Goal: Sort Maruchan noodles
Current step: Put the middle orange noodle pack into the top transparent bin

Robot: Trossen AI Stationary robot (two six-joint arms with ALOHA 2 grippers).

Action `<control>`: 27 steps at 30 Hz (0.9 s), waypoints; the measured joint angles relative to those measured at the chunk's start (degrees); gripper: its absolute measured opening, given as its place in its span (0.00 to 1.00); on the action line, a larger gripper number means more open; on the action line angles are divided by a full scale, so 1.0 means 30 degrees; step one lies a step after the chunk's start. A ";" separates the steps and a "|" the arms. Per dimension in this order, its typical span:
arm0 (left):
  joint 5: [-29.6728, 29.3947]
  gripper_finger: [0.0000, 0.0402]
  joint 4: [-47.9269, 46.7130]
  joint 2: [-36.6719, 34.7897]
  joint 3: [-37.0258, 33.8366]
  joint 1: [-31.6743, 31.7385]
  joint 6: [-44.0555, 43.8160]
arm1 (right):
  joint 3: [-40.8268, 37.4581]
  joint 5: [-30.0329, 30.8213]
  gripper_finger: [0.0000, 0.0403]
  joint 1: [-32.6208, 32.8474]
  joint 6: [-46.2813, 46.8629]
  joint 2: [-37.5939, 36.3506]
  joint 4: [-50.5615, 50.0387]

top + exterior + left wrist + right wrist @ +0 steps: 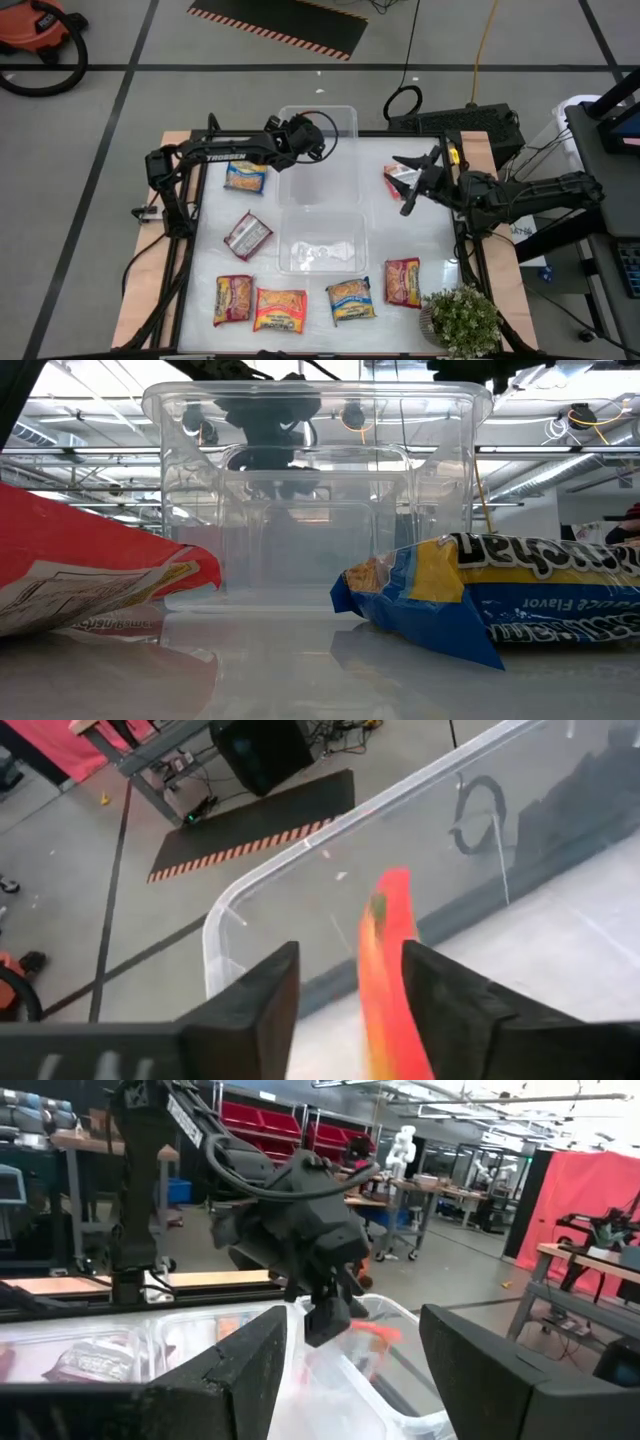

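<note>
The left gripper (318, 143), fingers apart around an orange packet (385, 982), hangs over the twelve o'clock bin (345, 117); the right gripper (410, 180) waits open at three o'clock.

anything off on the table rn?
Mostly no. One orange packet stands on edge between the left gripper fingers over the far clear bin, apparently mid-drop. Other packets lie flat on the table, some skewed.

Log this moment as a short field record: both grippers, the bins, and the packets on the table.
left gripper: over the far clear plastic bin, fingers apart, orange-red noodle packet between them
right gripper: open, beside the bins, above a red-white packet
near clear plastic bin: empty, no coloured packet visible
loose packets: blue-yellow packet, silver-red packet, four along the near edge
</note>
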 joint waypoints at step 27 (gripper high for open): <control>0.4756 0.52 -0.2813 -0.1443 0.1534 0.1678 0.0171 | -0.0007 0.0027 0.56 -0.0012 0.0595 -0.0559 -0.0085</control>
